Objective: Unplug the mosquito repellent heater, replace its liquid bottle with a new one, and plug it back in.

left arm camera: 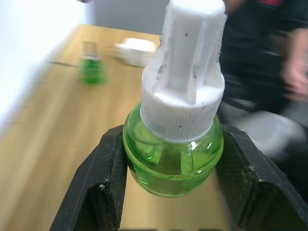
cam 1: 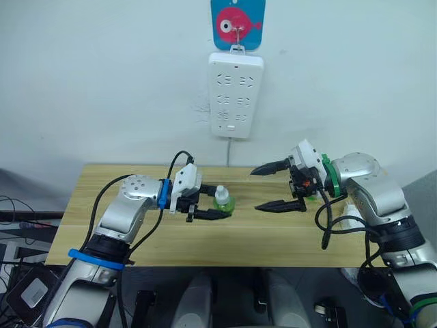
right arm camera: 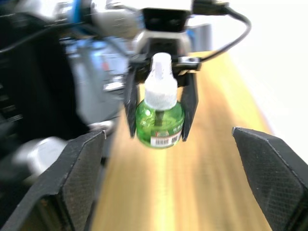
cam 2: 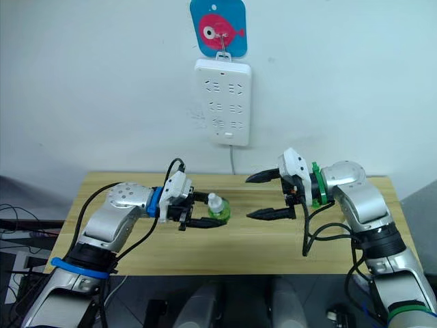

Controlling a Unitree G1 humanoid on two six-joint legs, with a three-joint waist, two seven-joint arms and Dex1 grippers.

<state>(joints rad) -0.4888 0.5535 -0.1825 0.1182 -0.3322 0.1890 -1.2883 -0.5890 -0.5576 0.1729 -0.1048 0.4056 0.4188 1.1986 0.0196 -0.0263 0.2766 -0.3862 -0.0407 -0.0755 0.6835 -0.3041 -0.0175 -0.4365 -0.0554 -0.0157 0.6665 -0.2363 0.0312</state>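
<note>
two black fingers of the left gripper point(cam 1: 208, 208) clamp the capped translucent green bottle point(cam 1: 223, 199) above the wooden table point(cam 1: 259, 236); the right gripper point(cam 1: 280, 186) gapes nearby. next, probably uncapping it.

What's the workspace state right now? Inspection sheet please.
Surface: wooden table, against a white wall.
Job's things: capped green bottle held upright by the left gripper; second green bottle and white heater lie further along the table.
Clutter: nothing seen.
Grippers: left shut on the capped green bottle; right gripper open, facing it, apart.
Cables: black cables loop off both wrists; power strip cord drops behind the table.
Surroundings: white power strip on the wall, nothing plugged in, hung under a fish hook; a person nearby.
</note>
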